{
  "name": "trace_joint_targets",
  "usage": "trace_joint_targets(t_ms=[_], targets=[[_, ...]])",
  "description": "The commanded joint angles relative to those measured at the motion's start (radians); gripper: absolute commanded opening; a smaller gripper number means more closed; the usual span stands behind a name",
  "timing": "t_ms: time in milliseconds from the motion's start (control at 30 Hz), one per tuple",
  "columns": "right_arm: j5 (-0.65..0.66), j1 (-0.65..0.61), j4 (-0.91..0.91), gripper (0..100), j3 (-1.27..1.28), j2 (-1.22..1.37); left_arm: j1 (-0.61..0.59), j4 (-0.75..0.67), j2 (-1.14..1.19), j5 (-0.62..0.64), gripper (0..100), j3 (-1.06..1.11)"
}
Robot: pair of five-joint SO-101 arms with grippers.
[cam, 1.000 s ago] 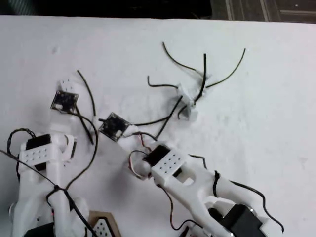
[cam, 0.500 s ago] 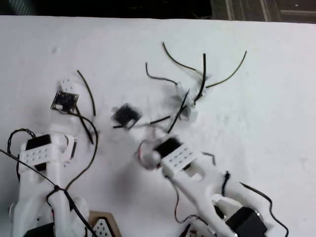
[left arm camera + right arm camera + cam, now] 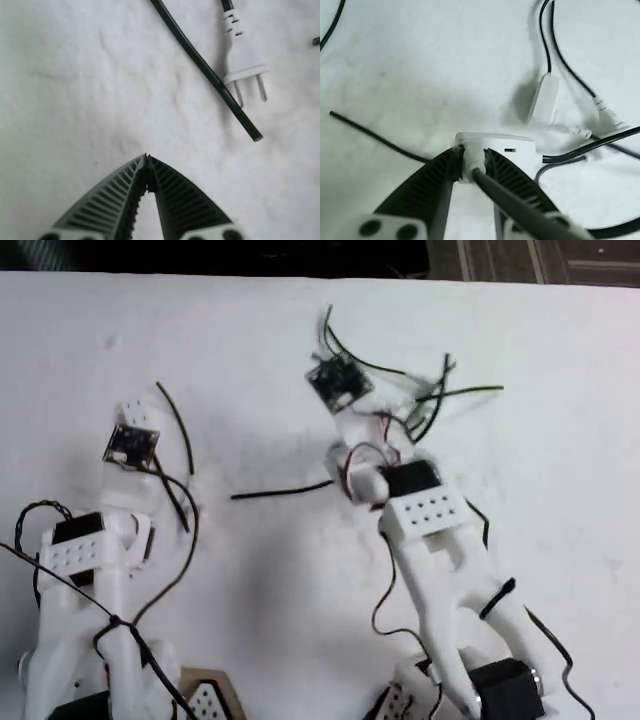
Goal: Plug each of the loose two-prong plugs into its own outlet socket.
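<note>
Right fingers (image 3: 427, 187) clench a plug (image 3: 472, 161) at its socket (image 3: 512, 144); left fingers (image 3: 120, 200) closed, empty; another plug (image 3: 244, 62) lies loose.

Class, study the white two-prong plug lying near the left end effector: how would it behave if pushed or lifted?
The white plug looks small and flat-bodied, so it would probably slide, not roll. Its cord curves loosely, so it likely flops and drags behind. The thin prongs might snag the neighbouring black cable.
</note>
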Motion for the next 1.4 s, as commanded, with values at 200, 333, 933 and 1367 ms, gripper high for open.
trace_joint_targets(t_ms=[200, 333, 933, 1367], targets=[[0.011, -0.024, -0.271, 1.7, -0.255, 0.383, -0.004, -0.011, -0.028, 0.0, 2, -0.003], [0.011, -0.048, -0.28, 1.9, -0.42, 0.584, -0.004, -0.011, -0.027, 0.0, 2, -0.003], [0.002, -0.085, 0.407, 22.7, -0.667, 0.387, -0.007, -0.011, -0.027, 0.0, 2, -0.003], [-0.351, -0.033, 0.955, 1.9, -0.64, 0.202, -0.007, -0.009, -0.033, 0.0, 2, -0.009]])
